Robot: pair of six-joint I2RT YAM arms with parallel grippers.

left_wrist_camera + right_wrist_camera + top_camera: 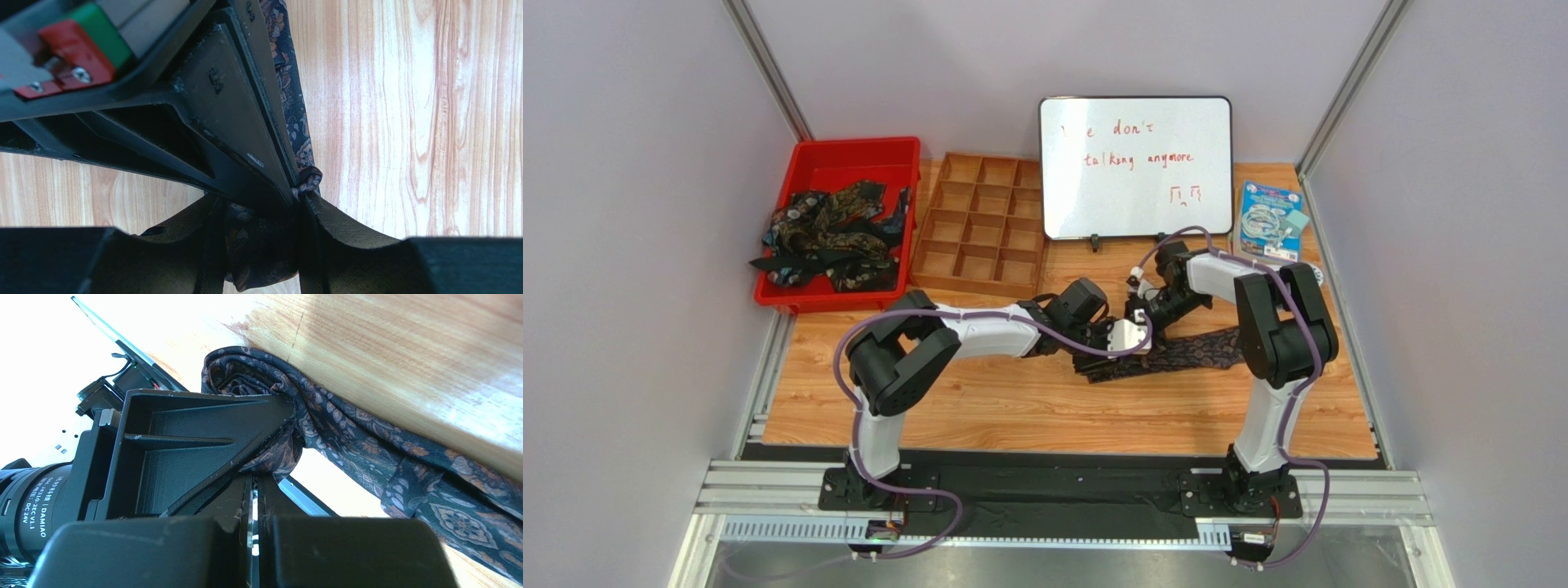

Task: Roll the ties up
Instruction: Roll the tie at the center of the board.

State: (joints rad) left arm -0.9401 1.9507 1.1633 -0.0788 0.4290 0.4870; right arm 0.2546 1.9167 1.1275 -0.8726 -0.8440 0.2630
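Top external view, right of centre: dark paisley-print fabric necktie clamped at its bunched end by left gripper; right gripper pinched shut alongside. Probably limp, light, slippery; best pinched at fold.

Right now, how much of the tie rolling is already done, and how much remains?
Done: nothing that I can see; no rolled tie shows in the wooden tray. In hand: one tie lies on the table, the left gripper pinching its bunched end, the right gripper shut beside it. Left: rolling this one, then the tangled ties in the red bin.
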